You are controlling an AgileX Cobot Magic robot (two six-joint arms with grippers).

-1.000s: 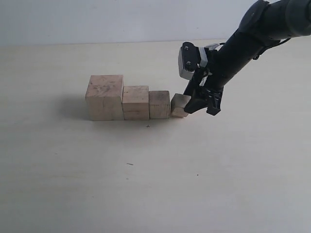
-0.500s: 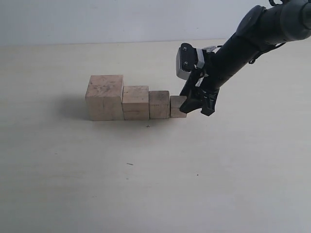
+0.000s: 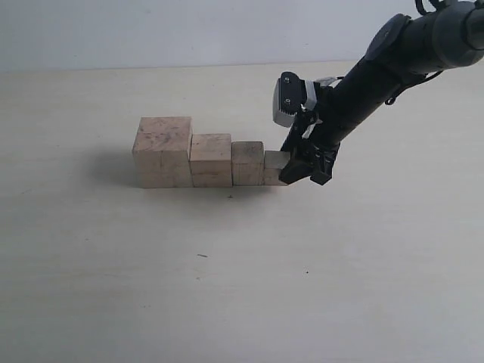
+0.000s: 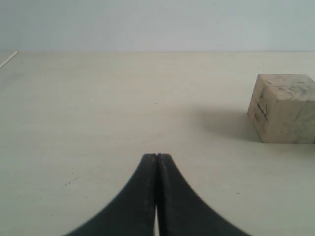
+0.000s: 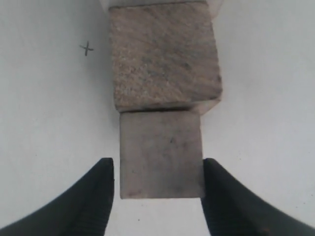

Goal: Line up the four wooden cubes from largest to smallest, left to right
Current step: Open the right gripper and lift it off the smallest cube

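The four wooden cubes stand in a touching row on the table: largest (image 3: 162, 151), second (image 3: 211, 159), third (image 3: 247, 162) and smallest (image 3: 275, 167), stepping down to the right. My right gripper (image 3: 302, 171) is low at the row's right end, straddling the smallest cube (image 5: 161, 153). Its jaws are open, with a thin gap on one side of the cube and the other finger at or very near its face. The third cube (image 5: 165, 55) sits just beyond. My left gripper (image 4: 157, 156) is shut and empty, well away from the largest cube (image 4: 283, 108).
The pale table (image 3: 227, 287) carries a few dark specks and a small cross mark (image 5: 86, 48). A plain wall (image 3: 151, 30) runs behind it. The right arm (image 3: 393, 53) slants down from the upper right.
The smallest cube, tilted and slightly apart a second ago, now rests flat against the third cube. My right gripper moved left and down with it, and its jaws have eased apart.
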